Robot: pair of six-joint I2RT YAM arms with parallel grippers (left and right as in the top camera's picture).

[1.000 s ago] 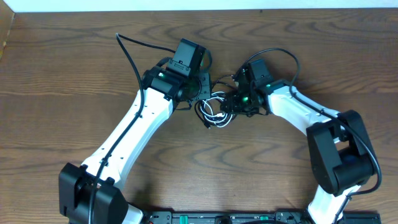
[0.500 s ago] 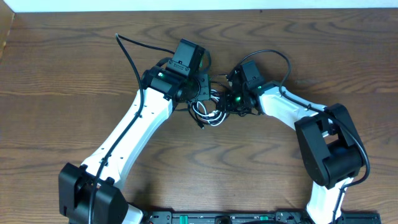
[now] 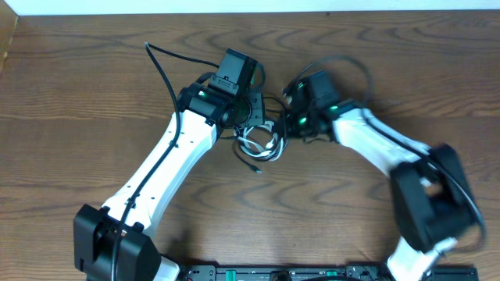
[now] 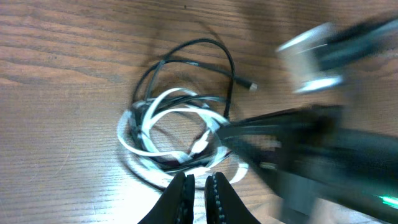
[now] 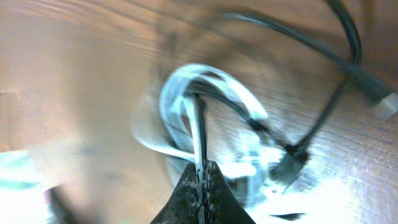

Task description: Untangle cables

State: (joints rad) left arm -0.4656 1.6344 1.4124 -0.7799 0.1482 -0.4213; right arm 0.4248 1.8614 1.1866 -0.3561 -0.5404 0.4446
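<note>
Spanning every view, the wooden worktop point(image 3: 78, 94) carries both arms and the cables. From overhead, the left arm point(image 3: 180, 148) reaches up from the lower left and the right arm point(image 3: 375, 144), which is blurred, from the lower right. Their wrists are close together above the middle of the worktop.

The left fingers point(image 4: 179, 196) are nearly together with only a thin slit between them. Their tips are at the edge of the white cable point(image 4: 155, 112), and whether they pinch it cannot be told. The right fingers point(image 5: 186, 193) are closed on a strand of the white cable point(image 5: 199, 130), which rises straight from their tips.

Both cables lie tangled between the wrists. The white one is coiled in loops, and the black one threads through them and arches beyond, one small plug end resting apart on the wood.
</note>
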